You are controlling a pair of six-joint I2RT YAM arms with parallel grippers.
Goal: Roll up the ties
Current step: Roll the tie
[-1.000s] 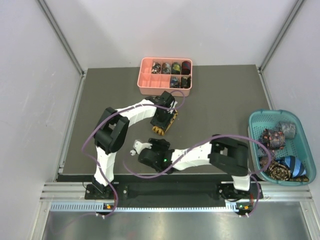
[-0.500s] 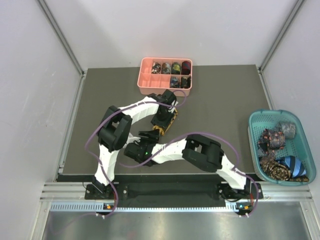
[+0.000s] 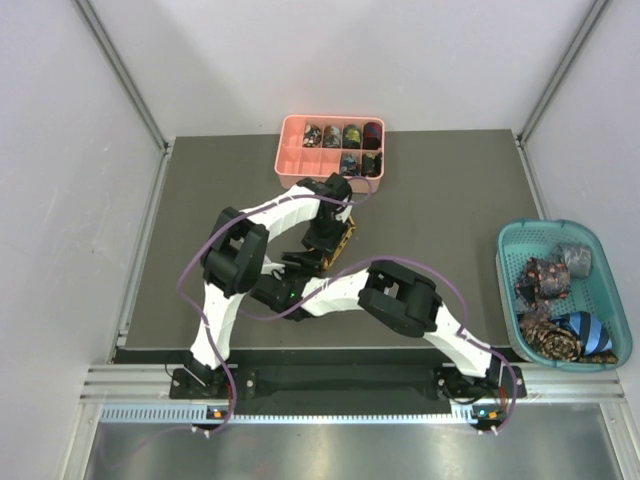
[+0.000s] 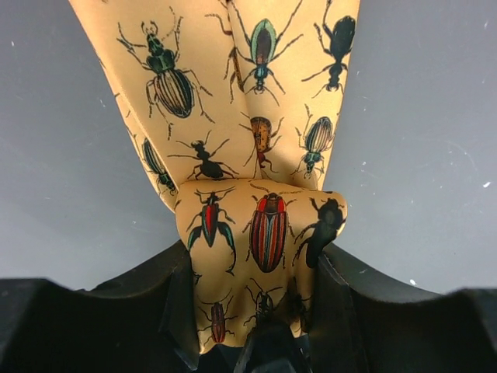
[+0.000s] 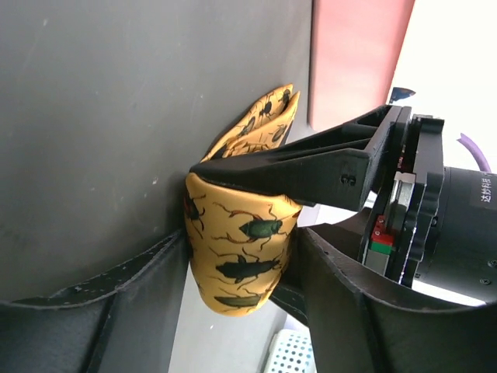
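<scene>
Left hand (image 4: 252, 305): clenched on the golden tie (image 4: 260, 225), black fingers pinching its folded end from both sides.
Right hand (image 5: 241, 241): closed on the same tie's rolled end, one finger against each flank. A finger of the left hand lies across the top of the roll.
Golden tie, place: mid-table, on the near side of the pink tray (image 3: 290, 166), gripped by both hands. Its free length runs away from the left hand over the table (image 3: 440, 200).
Writing: small white print on a black housing (image 5: 477, 202) at the edge of the right wrist view, too small to read.
Table: dark grey, matte, with a few pale flecks.
Room: pale walls (image 3: 60, 150) on three sides, with metal struts in the corners. An aluminium rail (image 3: 340, 385) at the near edge carries both arm bases.
Tie fabric: smooth yellow cloth printed with beetles and ants in black, green and red stripes.
Pink tray: rectangular, divided into compartments, with rolled ties (image 3: 350, 135) as small dark coils in several.
Teal basket (image 3: 510, 245): perforated plastic at the table's right edge in the top view, holding loose ties (image 3: 548, 275), dark floral and blue striped.
Cables: purple (image 3: 190, 270), looping along the arms.
</scene>
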